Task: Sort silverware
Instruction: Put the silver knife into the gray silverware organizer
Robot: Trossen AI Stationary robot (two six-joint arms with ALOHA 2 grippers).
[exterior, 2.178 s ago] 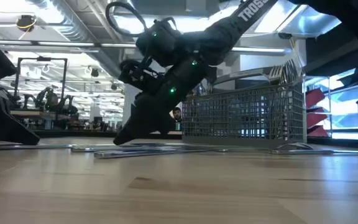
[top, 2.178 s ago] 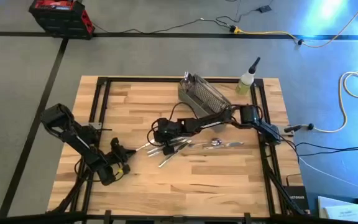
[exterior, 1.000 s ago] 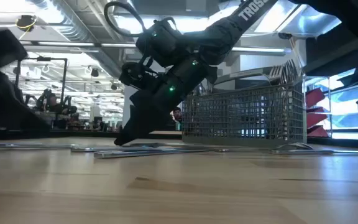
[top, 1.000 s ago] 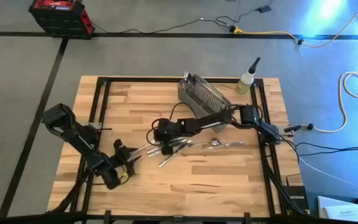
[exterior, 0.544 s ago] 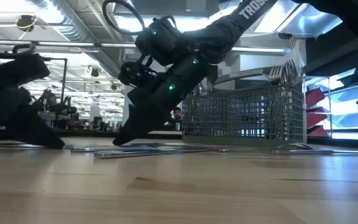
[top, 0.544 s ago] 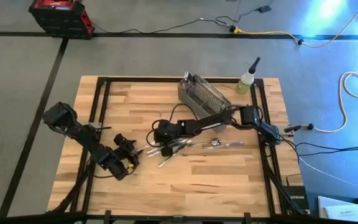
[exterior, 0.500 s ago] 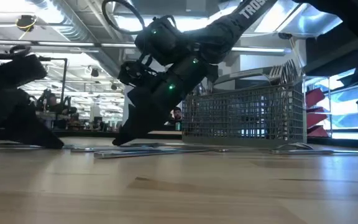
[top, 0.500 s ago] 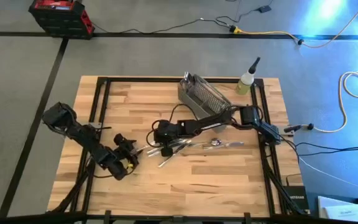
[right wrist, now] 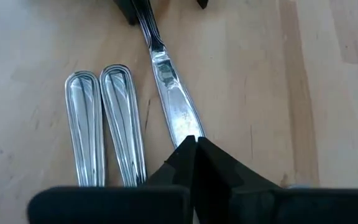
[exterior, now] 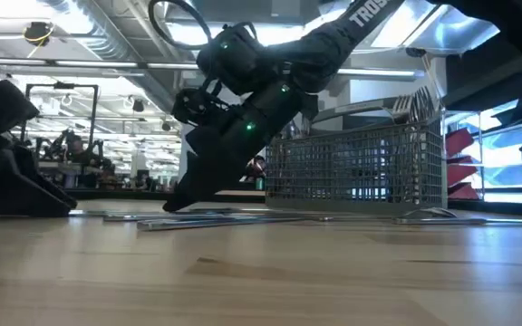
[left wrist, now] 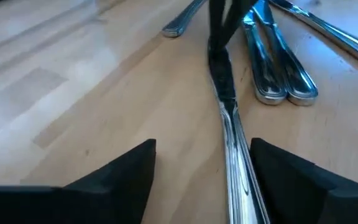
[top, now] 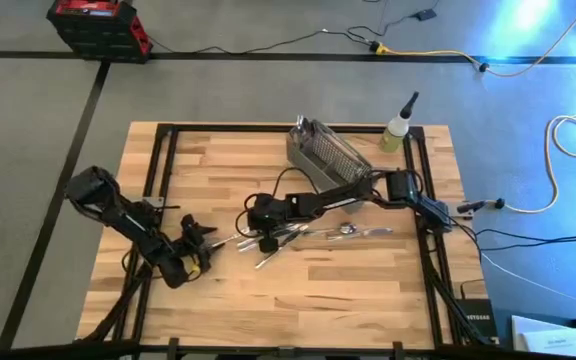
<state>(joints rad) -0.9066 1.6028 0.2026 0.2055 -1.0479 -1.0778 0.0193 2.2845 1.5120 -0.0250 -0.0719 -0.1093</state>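
Observation:
Loose silverware (top: pixel 293 234) lies in a pile at mid-table. One slim piece (left wrist: pixel 229 124) (right wrist: pixel 173 106) runs from the pile toward the table's left. My left gripper (top: pixel 200 240) (left wrist: pixel 204 146) is low over the table and open. Its fingers stand on either side of that piece's left end without touching it. My right gripper (top: pixel 263 240) (right wrist: pixel 194 142) is shut, its tips down on the piece's other end. Two more handles (right wrist: pixel 104 124) lie side by side next to it. The wire-mesh basket (top: pixel 323 152) (exterior: pixel 356 172) stands at the far middle. My right gripper presses its shut fingertips (right wrist: pixel 191 149) down on the broad end (right wrist: pixel 182 127) of the slim piece, the end nearest the pile. The fingers slant down from the table's right side, roughly along the piece. The piece lies flat on the table.
Several pieces stand upright in the basket's far end (top: pixel 303 128). A small squeeze bottle (top: pixel 398 130) stands at the far right corner. Black frame rails (top: pixel 158 170) run along the table's left and right sides. Bare wood (top: pixel 308 300) lies near the front edge.
My left gripper has reached a little toward the pile, lifted, then come back slightly toward the table's left edge and sunk low to the table. My right gripper and the silverware have kept still.

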